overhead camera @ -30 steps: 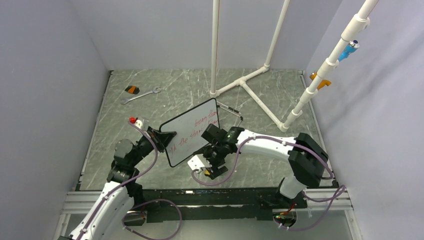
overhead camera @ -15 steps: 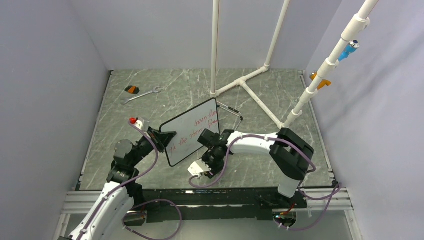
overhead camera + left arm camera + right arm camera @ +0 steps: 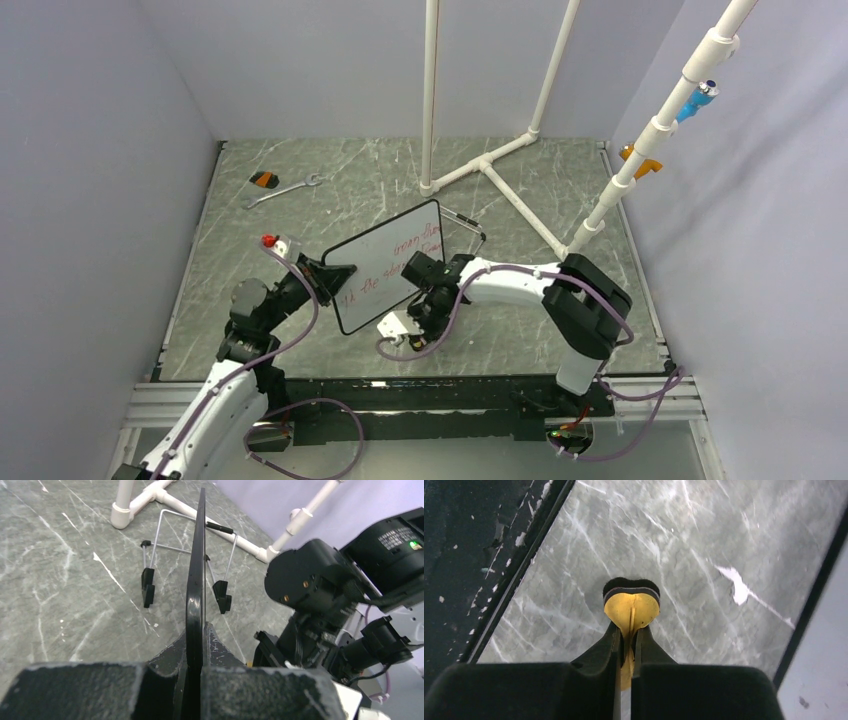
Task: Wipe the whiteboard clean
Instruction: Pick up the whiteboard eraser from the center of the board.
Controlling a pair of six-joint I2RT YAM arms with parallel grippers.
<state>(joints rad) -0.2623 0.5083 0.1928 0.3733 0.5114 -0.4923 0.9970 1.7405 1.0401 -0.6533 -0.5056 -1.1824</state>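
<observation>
The whiteboard (image 3: 385,268), black-framed with red handwritten lines, stands tilted near the table's middle. My left gripper (image 3: 335,272) is shut on its left edge. In the left wrist view the whiteboard (image 3: 196,575) shows edge-on between the fingers of the left gripper (image 3: 196,645), and its wire stand (image 3: 160,550) rests on the table behind it. My right gripper (image 3: 408,335) points down at the table by the board's lower right corner. It is shut on a yellow eraser (image 3: 631,605) with a black felt face, squeezed thin in the right gripper (image 3: 628,635).
A wrench (image 3: 285,188) and a small orange-and-black object (image 3: 264,179) lie at the back left. A white pipe frame (image 3: 500,175) stands at the back. An orange clamp (image 3: 640,160) grips the right pipe. The table's black front edge (image 3: 484,555) is close.
My right gripper has shut on the yellow eraser, and the right arm has drawn in toward the board. My left gripper keeps its hold; the board has shifted slightly.
</observation>
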